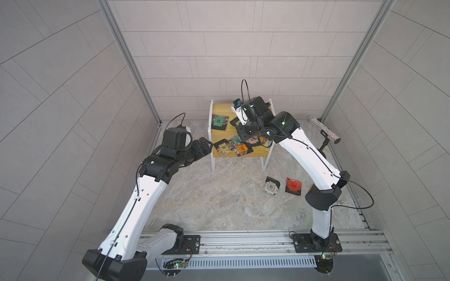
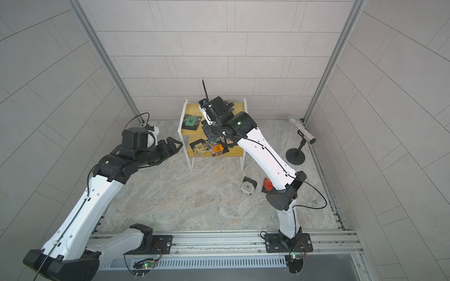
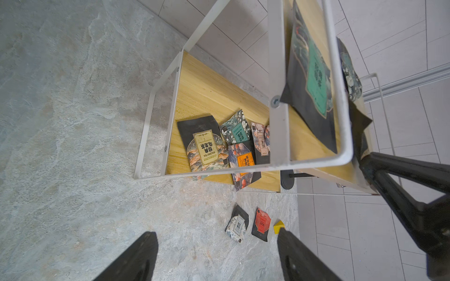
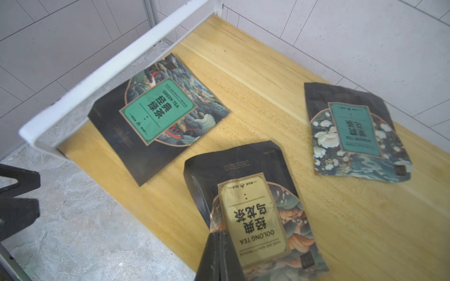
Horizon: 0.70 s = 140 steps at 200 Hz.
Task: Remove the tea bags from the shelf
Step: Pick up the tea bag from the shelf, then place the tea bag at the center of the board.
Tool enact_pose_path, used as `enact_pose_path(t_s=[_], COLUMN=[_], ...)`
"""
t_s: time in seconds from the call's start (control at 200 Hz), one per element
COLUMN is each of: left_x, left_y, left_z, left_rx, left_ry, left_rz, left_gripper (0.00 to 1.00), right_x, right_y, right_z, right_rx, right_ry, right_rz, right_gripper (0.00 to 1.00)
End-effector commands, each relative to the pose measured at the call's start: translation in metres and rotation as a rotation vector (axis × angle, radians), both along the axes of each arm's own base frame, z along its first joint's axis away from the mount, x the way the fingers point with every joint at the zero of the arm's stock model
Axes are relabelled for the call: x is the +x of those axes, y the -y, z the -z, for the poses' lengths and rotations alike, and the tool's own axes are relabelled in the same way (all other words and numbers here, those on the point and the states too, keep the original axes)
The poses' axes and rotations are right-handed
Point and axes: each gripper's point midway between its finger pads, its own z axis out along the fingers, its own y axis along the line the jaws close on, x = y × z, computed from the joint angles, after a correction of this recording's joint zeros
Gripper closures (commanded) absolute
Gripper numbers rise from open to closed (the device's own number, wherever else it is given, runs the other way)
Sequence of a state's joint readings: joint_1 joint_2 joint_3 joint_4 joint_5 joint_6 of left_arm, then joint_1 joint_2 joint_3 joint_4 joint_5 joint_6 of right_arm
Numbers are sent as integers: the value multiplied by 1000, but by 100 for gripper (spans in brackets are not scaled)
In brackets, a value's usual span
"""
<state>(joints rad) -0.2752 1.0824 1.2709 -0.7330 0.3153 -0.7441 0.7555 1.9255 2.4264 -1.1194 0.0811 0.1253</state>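
Yellow boards of the shelf (image 4: 243, 85) carry tea bags (image 4: 158, 112), the right end effector (image 4: 220, 253) clamped on the beige-labelled oolong sachet (image 4: 253, 214), the left end effector (image 3: 215, 233) spread apart alongside.

Robot lab cell, grey panelled walls (image 1: 231, 48), aluminium corner posts (image 1: 129, 60), stone-print tabletop (image 1: 219, 194), arms (image 1: 136, 202) bolted to rail (image 1: 243, 239)

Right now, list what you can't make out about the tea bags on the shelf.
- Teal tea bag: largely hidden behind the right arm in both top views.
- Oolong tea bag in the right gripper: one end cut off by the right wrist picture's edge.
- Lower-board pile: count unclear; the shelf frame crosses it, left wrist view.
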Motion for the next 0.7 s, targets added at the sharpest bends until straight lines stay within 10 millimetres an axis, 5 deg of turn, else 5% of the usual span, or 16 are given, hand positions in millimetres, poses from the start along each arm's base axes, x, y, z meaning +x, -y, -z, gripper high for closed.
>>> enact_pose_path(t_s=[0.0,0.4,0.695], left_x=[-2,-9,-25], left_y=[-2,-3,0], left_z=[-2,-3,8], left_rx=[-7,1,45], left_ry=[15,26,32], left_rz=[-7,9,74], left_gripper=[15,15,15], right_x=[-19,-51,-84], right_y=[13,29,58], right_z=[-26,-53,-38], right_rx=[-26,-7,28], right_ry=[72,154,160], right_rz=[0,-9,-4], right_gripper=[100,100,100])
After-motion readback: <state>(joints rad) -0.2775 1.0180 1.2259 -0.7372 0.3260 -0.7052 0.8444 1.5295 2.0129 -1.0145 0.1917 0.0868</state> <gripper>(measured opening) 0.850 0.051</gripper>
